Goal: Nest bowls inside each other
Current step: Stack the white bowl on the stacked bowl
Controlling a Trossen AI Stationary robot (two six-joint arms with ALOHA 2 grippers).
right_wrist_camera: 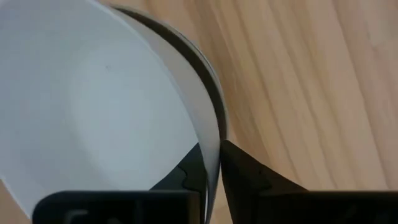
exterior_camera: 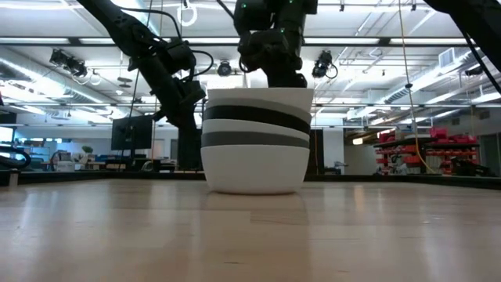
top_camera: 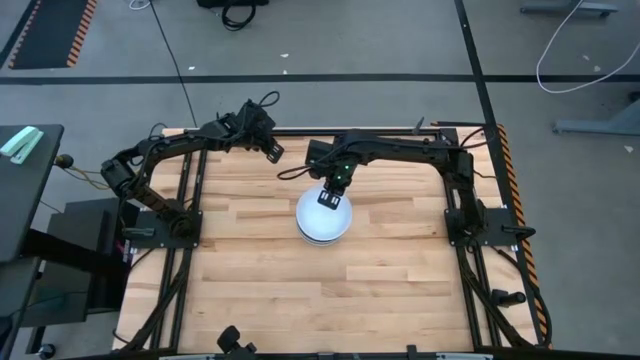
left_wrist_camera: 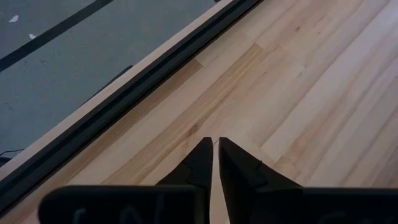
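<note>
The bowls stand nested in one stack (top_camera: 323, 220) at the table's middle. In the low view the stack (exterior_camera: 254, 141) shows bands from the top down: white, black, white, dark grey, white. The bottom bowl rests on the table by its base. A light grey bowl is not told apart. My right gripper (top_camera: 335, 196) is over the stack's far rim, shut on the top white bowl (right_wrist_camera: 93, 106). My left gripper (top_camera: 272, 150) hovers shut near the table's far edge, left of the stack, over bare wood (left_wrist_camera: 214, 149). My right gripper holds the top white bowl by its rim (right_wrist_camera: 211, 140) on the far side of the stack. One finger (right_wrist_camera: 196, 168) is inside the bowl and one (right_wrist_camera: 245, 174) outside, coming from above and pointing down. The bowl sits nested upright in the stack.
A black rail (left_wrist_camera: 124, 106) runs along the table's far edge under my left arm. Bare wooden table top (top_camera: 300, 300) lies all around the stack. The arm mounts (top_camera: 165, 225) (top_camera: 480, 225) stand at the left and right sides.
</note>
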